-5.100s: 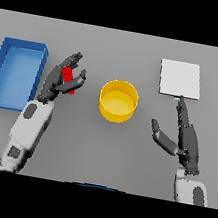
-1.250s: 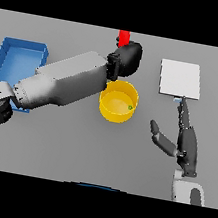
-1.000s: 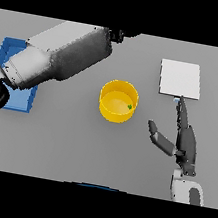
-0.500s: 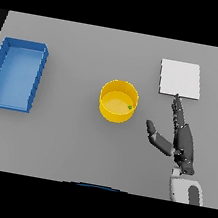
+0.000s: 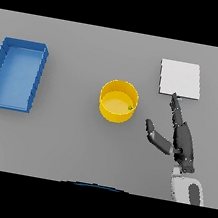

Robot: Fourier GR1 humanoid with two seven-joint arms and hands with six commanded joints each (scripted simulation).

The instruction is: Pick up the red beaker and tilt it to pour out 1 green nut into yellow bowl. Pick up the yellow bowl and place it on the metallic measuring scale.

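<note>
Yellow bowl [image 5: 118,101], green nut [image 5: 130,107] inside, sits just left of the right robot hand [image 5: 177,138], fingers spread wide, empty.

Hand [image 5: 183,143] low at the right of the table [image 5: 64,144], bowl [image 5: 118,100] just left of it and slightly beyond, nut [image 5: 130,107] in the bowl at the side nearest the hand, scale [image 5: 180,79] just beyond the fingertips, tray [image 5: 16,73] far left.
</note>
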